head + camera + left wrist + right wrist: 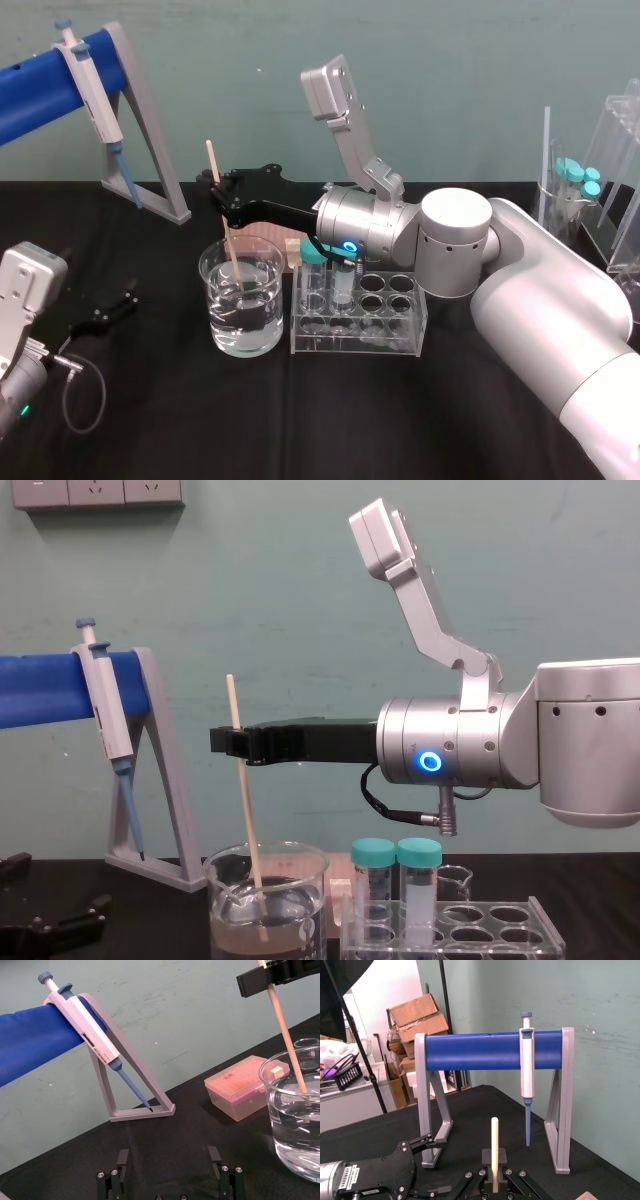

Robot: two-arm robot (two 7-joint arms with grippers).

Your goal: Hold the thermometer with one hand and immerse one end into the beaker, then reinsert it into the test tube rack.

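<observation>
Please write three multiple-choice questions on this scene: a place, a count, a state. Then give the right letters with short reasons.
1. Where is the lower end of the thin pale beige rod-shaped thermometer?
A. in free air
B. in the water of the large clear glass beaker
C. lying flat

2. How many teal-capped tubes stand in the clear plastic test tube rack?
A. one
B. four
C. two

3. What is the long black right gripper doing?
A. shut on the thermometer
B. open, empty
C. shut on a tube

1 B: the rod's tip is under the waterline.
2 C: two teal caps side by side.
3 A: it clamps the rod above the beaker.
The left gripper lies open, low on the left.
</observation>
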